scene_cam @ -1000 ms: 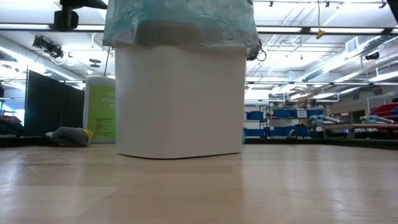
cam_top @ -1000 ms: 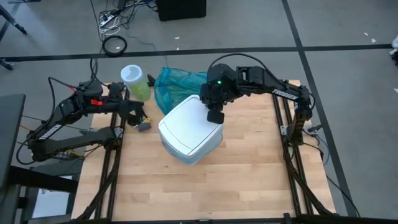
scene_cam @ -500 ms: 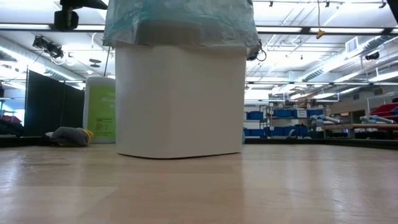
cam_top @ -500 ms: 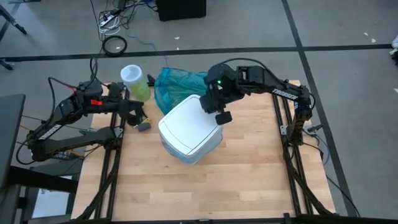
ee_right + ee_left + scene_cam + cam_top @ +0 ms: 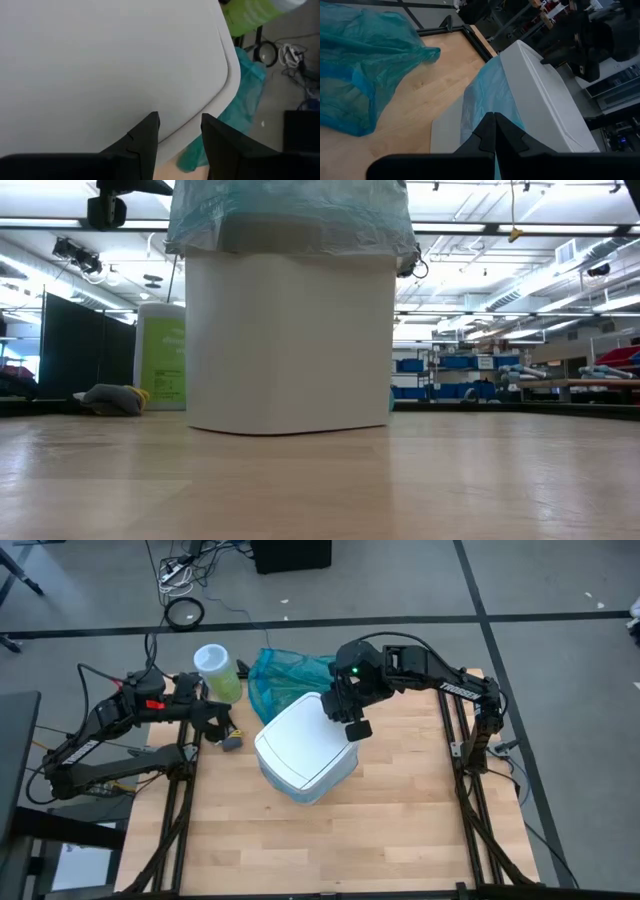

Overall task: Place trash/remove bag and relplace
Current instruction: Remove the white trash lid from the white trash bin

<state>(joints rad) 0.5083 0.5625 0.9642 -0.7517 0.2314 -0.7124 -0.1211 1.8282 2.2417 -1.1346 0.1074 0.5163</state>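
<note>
Your right gripper [image 5: 355,727] is still over the bin lid [image 5: 300,745] near its back edge, fingers parted and empty; left gripper [image 5: 228,732] stays clenched at centre-left, so the bag [image 5: 290,215] swap hasn't begun.

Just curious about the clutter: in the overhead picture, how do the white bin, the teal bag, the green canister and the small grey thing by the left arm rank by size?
Largest to smallest, as they look from above:
1. white bin
2. teal bag, partly hidden behind the bin, so unsure
3. green canister
4. small grey thing
</note>
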